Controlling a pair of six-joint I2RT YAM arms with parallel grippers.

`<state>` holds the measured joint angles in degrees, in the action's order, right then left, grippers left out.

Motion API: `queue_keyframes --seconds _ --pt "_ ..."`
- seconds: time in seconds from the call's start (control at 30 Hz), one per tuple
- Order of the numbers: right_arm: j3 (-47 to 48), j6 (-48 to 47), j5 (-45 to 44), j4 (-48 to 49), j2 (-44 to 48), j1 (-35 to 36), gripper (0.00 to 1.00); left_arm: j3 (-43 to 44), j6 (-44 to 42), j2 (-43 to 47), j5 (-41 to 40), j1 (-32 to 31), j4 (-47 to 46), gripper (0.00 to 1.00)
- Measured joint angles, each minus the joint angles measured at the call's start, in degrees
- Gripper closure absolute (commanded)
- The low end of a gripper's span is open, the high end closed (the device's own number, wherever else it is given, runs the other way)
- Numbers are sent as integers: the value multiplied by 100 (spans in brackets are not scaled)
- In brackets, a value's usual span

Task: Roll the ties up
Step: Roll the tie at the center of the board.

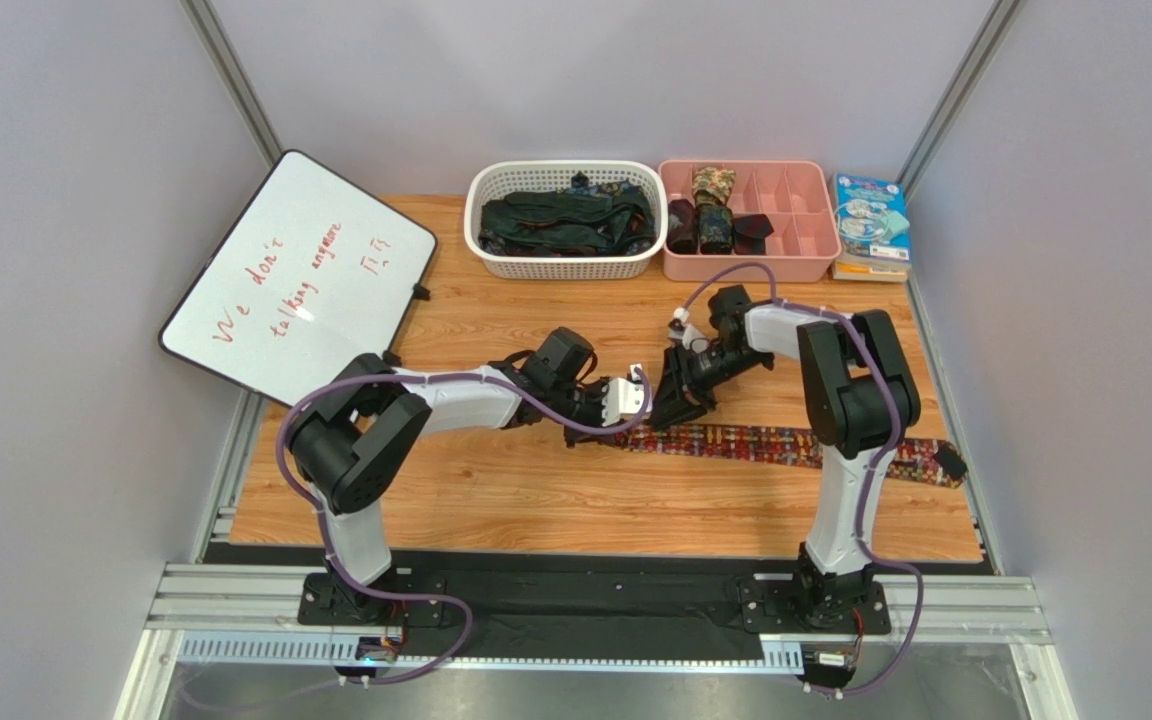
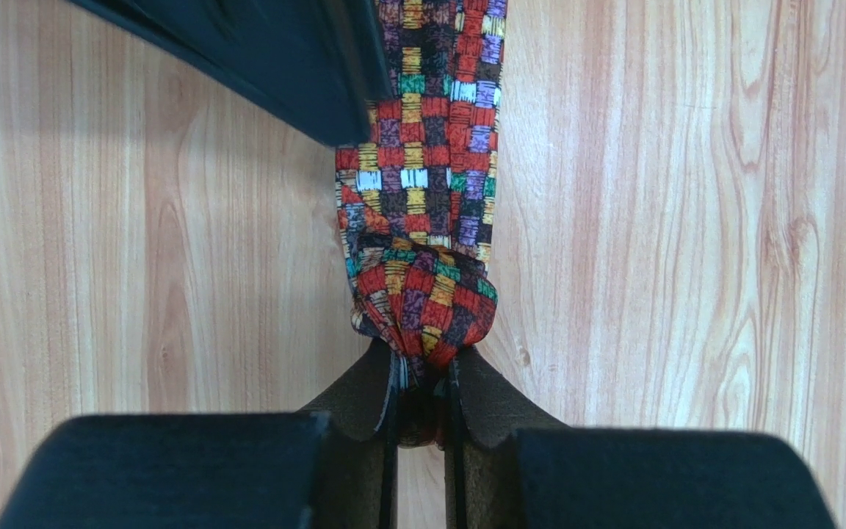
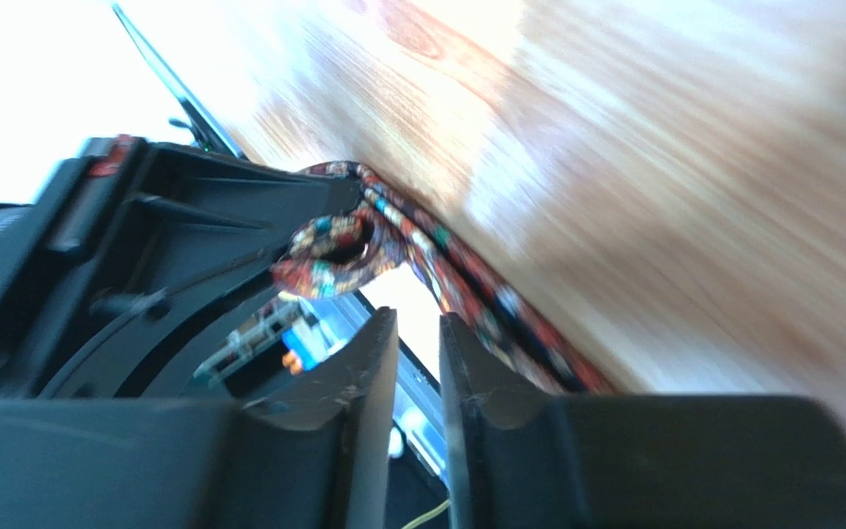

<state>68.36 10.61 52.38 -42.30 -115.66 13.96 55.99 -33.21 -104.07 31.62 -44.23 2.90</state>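
First turn of the tie (image 1: 778, 444)
Left gripper (image 2: 422, 386) pinched its bunched end mid-table; right gripper (image 3: 419, 342), nearly closed, held nothing. A slipping pinch could let the loose coil unwind.

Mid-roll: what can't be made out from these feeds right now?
Top external: left gripper and right gripper meet over the patterned tie, hiding its rolled end; the right arm crosses its flat length.
Left wrist: tie leaves the top edge; coil turns uncountable.
Right wrist: motion blur smears the coil.
Top external: dark ties in the white basket, too tangled and small to count.
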Motion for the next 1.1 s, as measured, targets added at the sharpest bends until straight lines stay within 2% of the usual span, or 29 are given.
queue_keyframes --seconds 0.13,0.3,0.37,0.7,0.83,0.9,1.0,1.1 --pt "72 -44 -208 -55 164 -155 65 66 -11 7 -22 0 166 94" --pt "210 -105 -334 -186 153 -50 52 306 -9 -90 -74 0 496 95" --pt "234 -48 -284 -142 153 0 49 400 0 -140 -109 0 570 94" --pt "-136 468 162 339 223 472 50 643 157 -256 -315 -4 769 91" --pt "-199 682 157 573 223 662 59 669 208 -269 -363 -4 807 90" --pt "-199 748 136 664 223 682 59 671 208 -269 -367 9 804 90" --pt "-199 800 76 706 221 662 51 671 197 -269 -365 11 807 90" --pt "-190 813 -4 699 221 605 50 671 181 -269 -354 11 804 90"
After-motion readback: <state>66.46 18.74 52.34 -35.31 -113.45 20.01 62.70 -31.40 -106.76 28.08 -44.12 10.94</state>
